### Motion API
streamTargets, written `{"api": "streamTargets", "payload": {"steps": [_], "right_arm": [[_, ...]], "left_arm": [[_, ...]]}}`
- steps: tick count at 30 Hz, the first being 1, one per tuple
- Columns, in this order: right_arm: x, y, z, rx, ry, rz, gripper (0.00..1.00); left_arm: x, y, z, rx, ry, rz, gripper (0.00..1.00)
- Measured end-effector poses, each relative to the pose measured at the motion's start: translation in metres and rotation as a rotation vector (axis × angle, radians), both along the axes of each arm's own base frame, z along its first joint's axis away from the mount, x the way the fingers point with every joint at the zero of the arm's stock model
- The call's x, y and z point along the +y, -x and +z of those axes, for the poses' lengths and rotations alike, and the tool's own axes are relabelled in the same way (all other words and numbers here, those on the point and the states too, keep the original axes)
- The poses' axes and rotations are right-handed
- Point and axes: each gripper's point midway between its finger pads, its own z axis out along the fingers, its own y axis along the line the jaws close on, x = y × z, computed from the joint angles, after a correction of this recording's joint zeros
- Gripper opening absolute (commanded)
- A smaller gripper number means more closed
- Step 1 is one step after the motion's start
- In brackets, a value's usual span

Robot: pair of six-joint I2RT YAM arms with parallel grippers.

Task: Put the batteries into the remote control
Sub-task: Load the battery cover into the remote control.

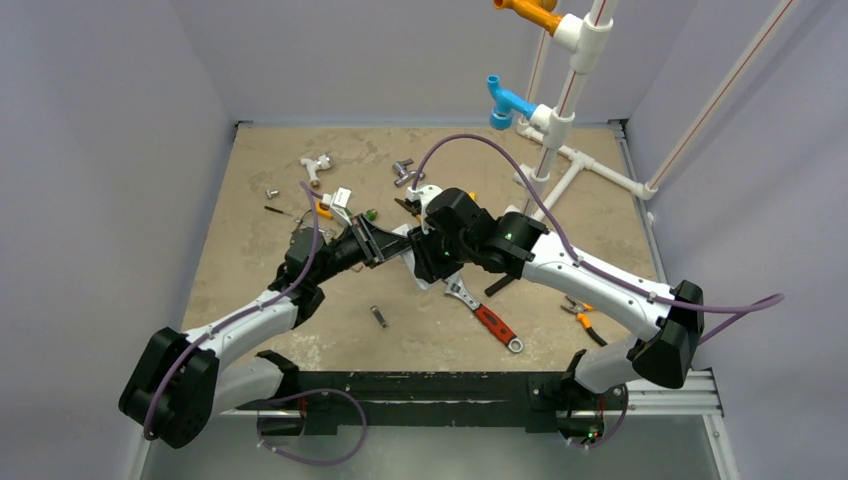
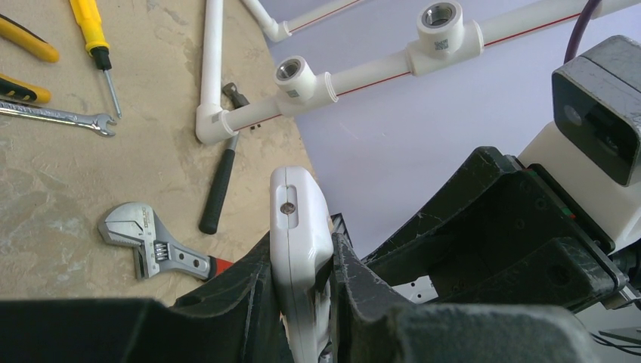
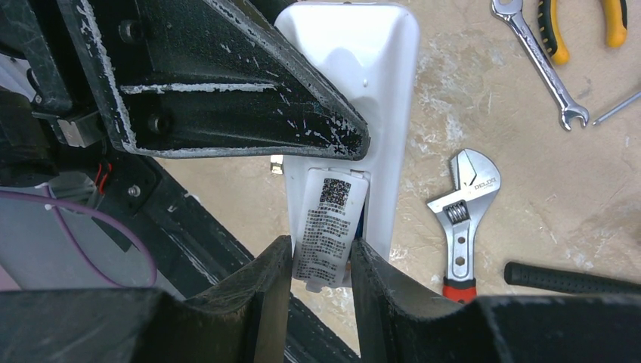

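Note:
My left gripper [image 2: 302, 281] is shut on the white remote control [image 2: 300, 227] and holds it edge-on above the table. In the right wrist view the remote control [image 3: 378, 68] shows its back, with a left finger [image 3: 227, 83] lying across it. My right gripper [image 3: 321, 261] is shut on the white battery cover [image 3: 326, 227], which carries a printed label with a QR code and sits over the recess at a slight tilt. A thin sliver of blue [image 3: 363, 215] shows at the cover's right edge; the batteries are otherwise hidden. Both grippers [image 1: 405, 245] meet at the table's middle.
A red-handled adjustable wrench [image 1: 487, 315] lies just below the grippers. Nearby are orange-handled pliers [image 1: 583, 318], a black-handled hammer [image 2: 219, 181], a spanner [image 3: 540, 64] and a yellow screwdriver [image 2: 94, 38]. A white pipe frame [image 1: 560, 170] stands at the back right. Small metal fittings [image 1: 403, 172] lie behind.

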Motion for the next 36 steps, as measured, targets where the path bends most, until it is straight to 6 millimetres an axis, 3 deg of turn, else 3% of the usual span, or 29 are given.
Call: {"api": "streamTargets", "payload": {"steps": [36], "right_arm": [[-0.0026,0.0004,0.0021,-0.016,0.010,0.007,0.26]], "left_arm": [[-0.0003,0.0021,0.0017,-0.015,0.008,-0.009,0.00]]}}
